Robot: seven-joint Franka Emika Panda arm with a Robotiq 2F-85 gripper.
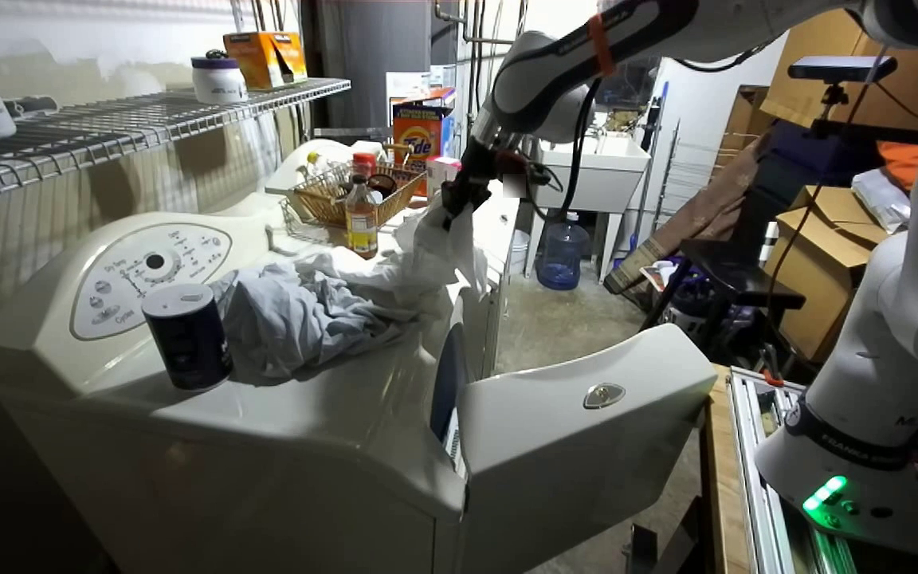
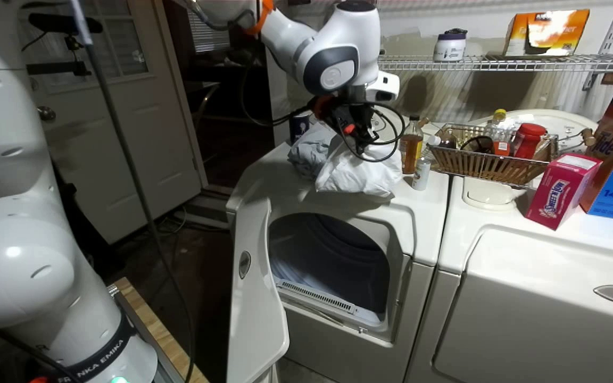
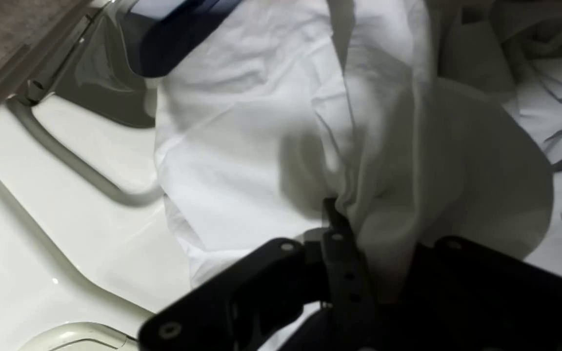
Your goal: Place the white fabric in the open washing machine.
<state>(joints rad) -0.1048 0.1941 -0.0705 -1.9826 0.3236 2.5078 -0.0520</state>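
Observation:
The white fabric (image 1: 427,255) lies bunched on top of the open machine (image 1: 292,430), with a part of it pulled up into my gripper (image 1: 453,214). In an exterior view the fabric (image 2: 357,174) sits above the round door opening, and the gripper (image 2: 362,146) points down into it. In the wrist view the fabric (image 3: 251,161) fills the middle, and a fold is pinched between the fingers of the gripper (image 3: 364,234). The machine's front opening (image 2: 333,260) shows a dark drum. Its door (image 2: 256,303) stands swung open to the side.
A grey-blue cloth (image 1: 307,319) lies against the white fabric. A dark canister (image 1: 188,339) and a bottle (image 1: 362,219) stand on the machine top. A small can (image 2: 421,173) and a wicker basket (image 2: 490,165) are beside the fabric. A wire shelf (image 1: 140,119) hangs above.

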